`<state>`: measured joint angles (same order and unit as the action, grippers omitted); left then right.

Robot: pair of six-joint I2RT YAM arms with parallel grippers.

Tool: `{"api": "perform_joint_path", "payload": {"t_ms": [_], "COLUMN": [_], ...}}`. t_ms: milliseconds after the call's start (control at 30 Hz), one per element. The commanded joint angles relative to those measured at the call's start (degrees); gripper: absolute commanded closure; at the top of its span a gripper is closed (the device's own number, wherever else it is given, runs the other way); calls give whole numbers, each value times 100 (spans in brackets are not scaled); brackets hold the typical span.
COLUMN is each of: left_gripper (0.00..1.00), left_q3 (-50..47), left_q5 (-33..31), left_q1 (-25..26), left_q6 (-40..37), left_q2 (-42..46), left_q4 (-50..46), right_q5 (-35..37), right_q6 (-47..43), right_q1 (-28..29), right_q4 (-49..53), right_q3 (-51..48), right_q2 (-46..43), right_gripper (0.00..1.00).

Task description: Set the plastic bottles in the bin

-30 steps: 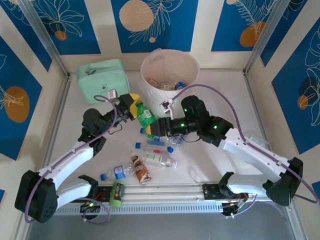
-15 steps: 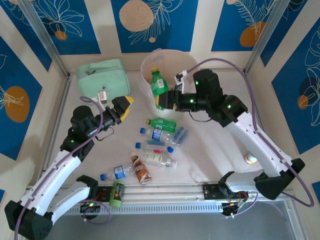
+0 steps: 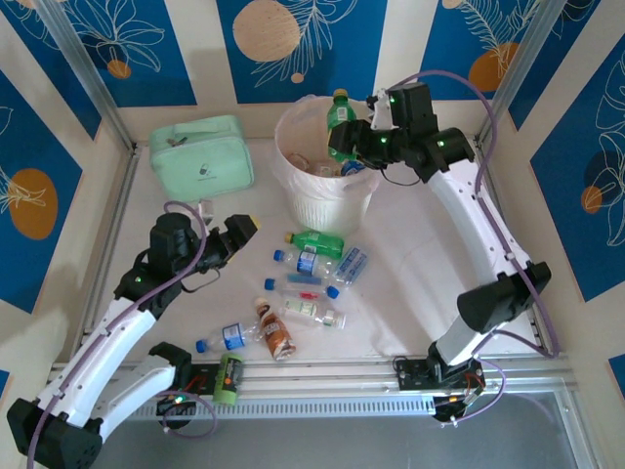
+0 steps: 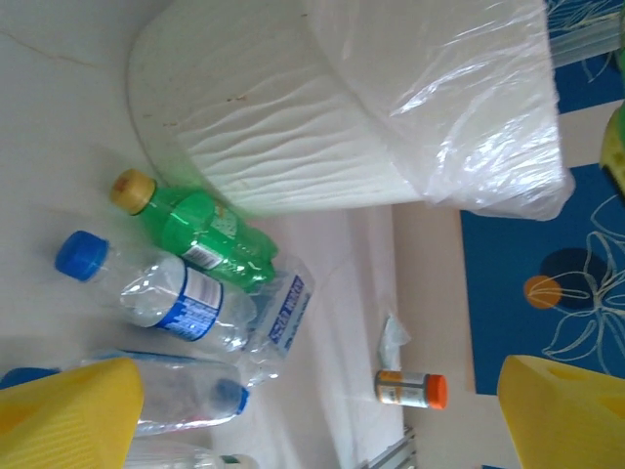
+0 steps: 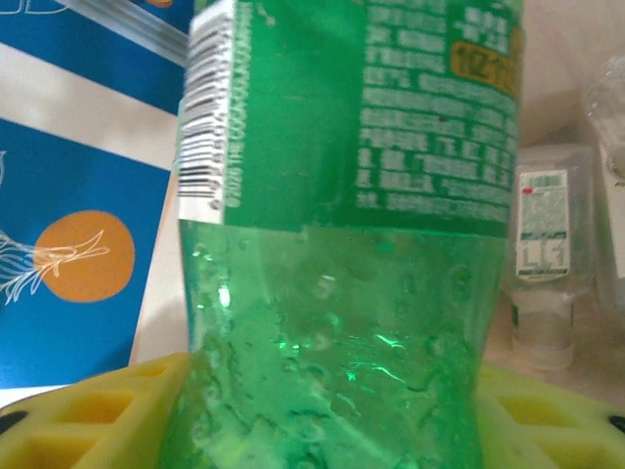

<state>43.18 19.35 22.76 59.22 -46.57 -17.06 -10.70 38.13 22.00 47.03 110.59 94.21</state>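
Nearest, well in front of the bin [image 3: 327, 203] and off to its left: brown bottle [image 3: 276, 332] on its side on the bench [image 3: 400, 293], with the blue-capped bottle [image 3: 227, 337] just beside it, also lying down. Closer in, before the bin's foot: a loose cluster of clear bottles [image 3: 306, 261], all on their sides, some touching, caps mostly blue. At the cluster's far edge, just short of the bin's wall: yellow-capped bottle [image 3: 317, 240], green, lying flat, cap toward the left. Front-left of the bin, about level with that cluster: left tool [image 3: 239, 234], jaws spread wide, yellow pads [image 4: 68, 415] far apart, nothing between them, touching no bottle. Front-right of the bin, alone on the bench: orange-capped bottle [image 4: 410, 388], small, upright, well apart from the rest. Then the bin itself: round, white, ribbed, upright, translucent liner folded over the rim, a few bottles inside, among them a small labelled bottle [image 5: 542, 244]. Above the bin's right rim: right tool [image 3: 350, 149], yellow fingers [image 5: 88, 410] pressed against either side of the green bottle [image 3: 339, 117], gripped low on its body, upright, cap up. Its base is over the bin's mouth. Farthest, left of the bin near the back wall: mint-green pouch [image 3: 200, 151], lying flat.
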Motion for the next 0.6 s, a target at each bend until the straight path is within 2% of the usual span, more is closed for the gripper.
{"api": "perform_joint_path", "payload": {"t_ms": [0, 167, 300, 400, 567], "left_gripper": [8, 8, 7, 7, 9], "left_q3": [102, 164, 191, 235, 288], "left_q5": [-160, -264, -327, -362, -384], "left_q1": [-51, -53, -46, -62, -57], "left_q6": [-278, -417, -577, -689, -802], "left_q2": [52, -1, -52, -98, -194], "left_q4": [-313, -467, -580, -632, -637], "right_q5": [16, 185, 972, 1703, 2592], "right_q6": [-144, -169, -283, -218, 549], "right_q1": [-43, 16, 358, 800, 1650], "right_q4": [402, 551, 794, 798, 494], "right_q3": [425, 622, 382, -396, -2552], "right_q2": [216, 204, -237, -900, -2186], "right_gripper": [28, 22, 21, 21, 22]}}
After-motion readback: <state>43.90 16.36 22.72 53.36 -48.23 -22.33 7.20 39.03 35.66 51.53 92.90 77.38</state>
